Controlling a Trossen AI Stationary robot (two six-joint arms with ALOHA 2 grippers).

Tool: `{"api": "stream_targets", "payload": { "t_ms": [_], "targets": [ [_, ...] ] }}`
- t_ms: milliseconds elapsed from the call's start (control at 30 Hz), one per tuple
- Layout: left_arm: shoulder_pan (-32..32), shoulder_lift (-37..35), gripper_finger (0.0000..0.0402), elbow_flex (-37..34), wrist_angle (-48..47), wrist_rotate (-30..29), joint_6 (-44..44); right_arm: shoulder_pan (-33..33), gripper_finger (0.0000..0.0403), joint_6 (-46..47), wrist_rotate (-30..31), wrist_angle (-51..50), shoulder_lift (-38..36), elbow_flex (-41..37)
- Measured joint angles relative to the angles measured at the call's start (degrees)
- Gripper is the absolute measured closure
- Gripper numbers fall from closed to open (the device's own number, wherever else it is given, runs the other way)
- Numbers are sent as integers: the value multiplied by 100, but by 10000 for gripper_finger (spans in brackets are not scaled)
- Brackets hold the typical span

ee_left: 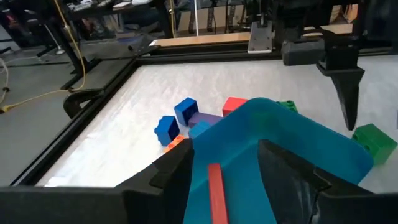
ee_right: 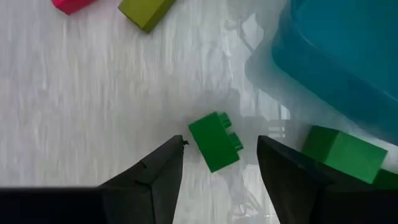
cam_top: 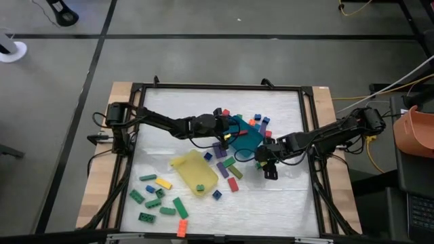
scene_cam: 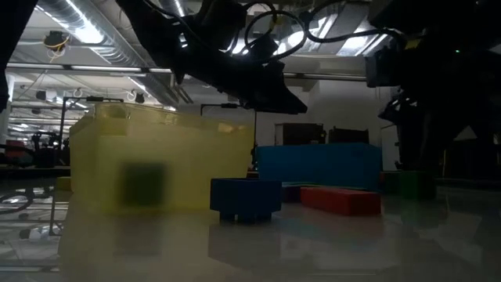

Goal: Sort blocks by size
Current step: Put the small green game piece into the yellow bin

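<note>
1. Between the right gripper point(ee_right: 217, 163) jaws, which stand spread and empty, a small green block point(ee_right: 215, 140) lies on the white counter point(ee_right: 81, 93), just beside the teal tray point(ee_right: 348, 56); a second green block point(ee_right: 343, 153) sits against the tray wall.
2. Left gripper point(ee_left: 225, 163) hangs over the teal tray point(ee_left: 292, 140), jaws spread, nothing pinched; a red bar point(ee_left: 216, 196) lies in the tray below them.
3. Handling, judged: hard, light plastic with smooth, slippery sides. Pinch across the two flat faces, not across the studs; it may skid on the glossy counter.
4. Only the high view shows the spread: long green blocks point(cam_top: 154, 203) grouped beside the yellow tray point(cam_top: 193, 173), mixed blocks point(cam_top: 229, 166) around the teal tray.
5. The low view shows a blue block point(scene_cam: 245, 199) upside down in front of the yellow tray.
</note>
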Motion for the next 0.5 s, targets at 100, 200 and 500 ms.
{"api": "stream_targets", "payload": {
  "t_ms": [100, 200, 500],
  "targets": [
    [-1, 0, 234, 0, 2, 0, -2, 0, 196, -1, 0, 11, 0, -12],
    [-22, 0, 234, 0, 3, 0, -17, 0, 196, -1, 0, 123, 36, -10],
    [-144, -25, 234, 0, -29, 1, 311, 0, 196, -122, -42, 199, 574, -10]
  ]
}}
